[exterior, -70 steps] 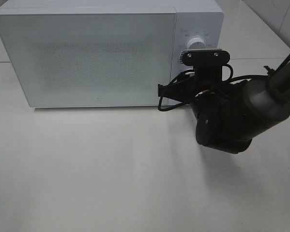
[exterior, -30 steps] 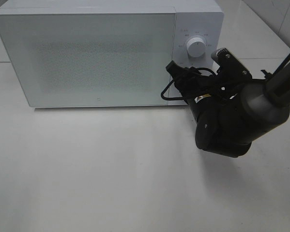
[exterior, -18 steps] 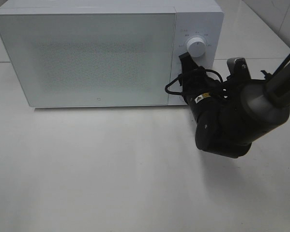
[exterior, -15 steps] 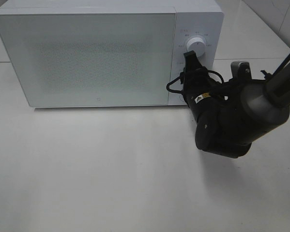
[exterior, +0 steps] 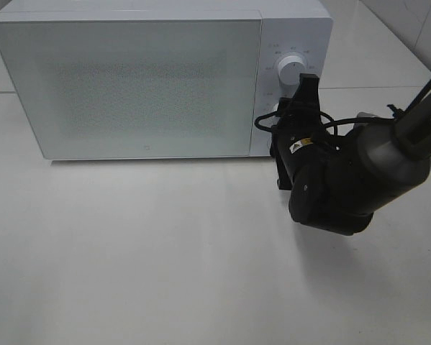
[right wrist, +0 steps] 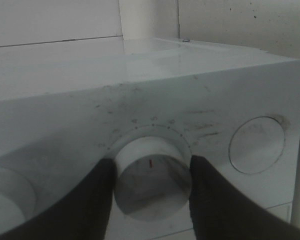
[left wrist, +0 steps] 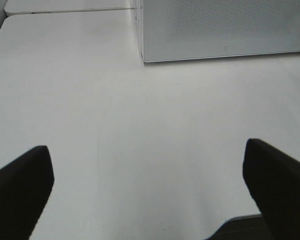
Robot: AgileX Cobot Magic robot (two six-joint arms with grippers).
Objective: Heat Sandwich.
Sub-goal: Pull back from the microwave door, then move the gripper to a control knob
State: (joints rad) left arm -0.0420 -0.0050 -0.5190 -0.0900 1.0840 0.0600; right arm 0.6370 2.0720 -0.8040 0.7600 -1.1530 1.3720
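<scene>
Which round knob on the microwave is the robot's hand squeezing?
The lower knob, pinched by the right gripper; the upper knob sits free above it.

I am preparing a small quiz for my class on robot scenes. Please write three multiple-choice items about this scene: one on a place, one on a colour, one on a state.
1. Where are the right gripper's black fingers?
A) on either side of the white round dial
B) on a plate
C) flat on the table

2. What colour is the short line on that dial's face?
A) blue
B) red
C) green

3. How is the door of the white box-shaped microwave?
A) wide open
B) taken off
C) closed

Key: 1 A, the fingers flank the dial in the right wrist view; 2 B, the line there is red; 3 C, the door lies flush with the front.
</scene>
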